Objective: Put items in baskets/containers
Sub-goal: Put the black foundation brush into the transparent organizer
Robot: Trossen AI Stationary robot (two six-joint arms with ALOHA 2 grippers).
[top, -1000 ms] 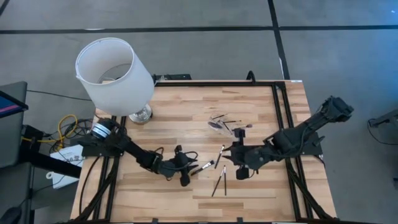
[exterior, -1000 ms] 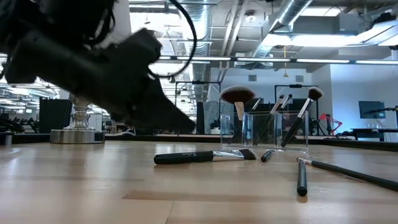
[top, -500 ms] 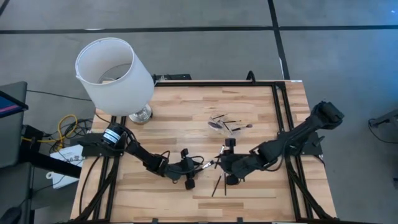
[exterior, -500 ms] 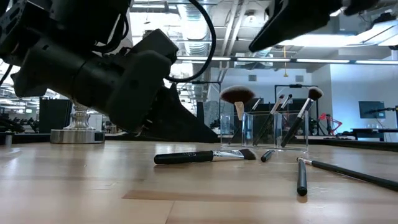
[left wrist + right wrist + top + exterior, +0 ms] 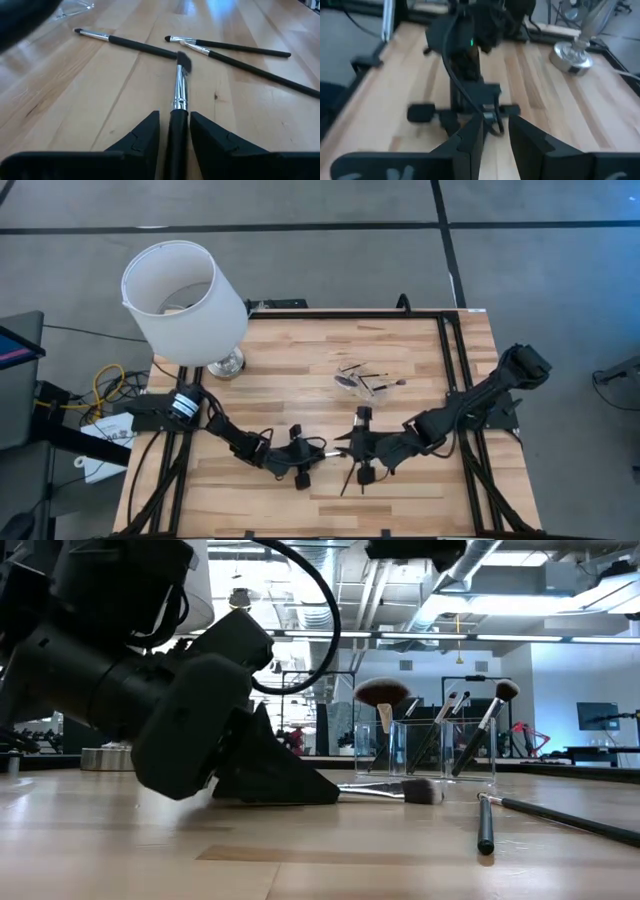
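Note:
A black-handled makeup brush (image 5: pixel 179 95) with a silver ferrule lies flat on the wooden table. My left gripper (image 5: pixel 174 125) is open and low over the table, one finger on each side of the brush's handle; its dark body hides the handle in the low view (image 5: pixel 240 755). My right gripper (image 5: pixel 495 132) is open and holds nothing. It hangs above the table just right of the left one (image 5: pixel 352 450), facing it. The clear tray (image 5: pixel 440 750) stands farther back with several brushes leaning in it. Other brushes (image 5: pixel 235 47) lie loose nearby. My left gripper straddles the brush's handle (image 5: pixel 176 131) behind the ferrule. The fingers slant down from the table's left and lie along the brush, which rests flat on the table. Whether the fingers touch the handle I cannot tell.
A big white lampshade (image 5: pixel 183 300) on a metal foot stands at the far left. Two loose brushes (image 5: pixel 355 475) lie near the front edge below the grippers, and another (image 5: pixel 125 44) beyond the straddled one. A black frame rail (image 5: pixel 452 370) runs along the right side.
My left gripper has sunk to the table and moved slightly toward the near edge, and its fingers now flank the brush's handle. The brush's bristle end has slid a little toward the right. My right gripper has come down toward the left gripper and the near edge.

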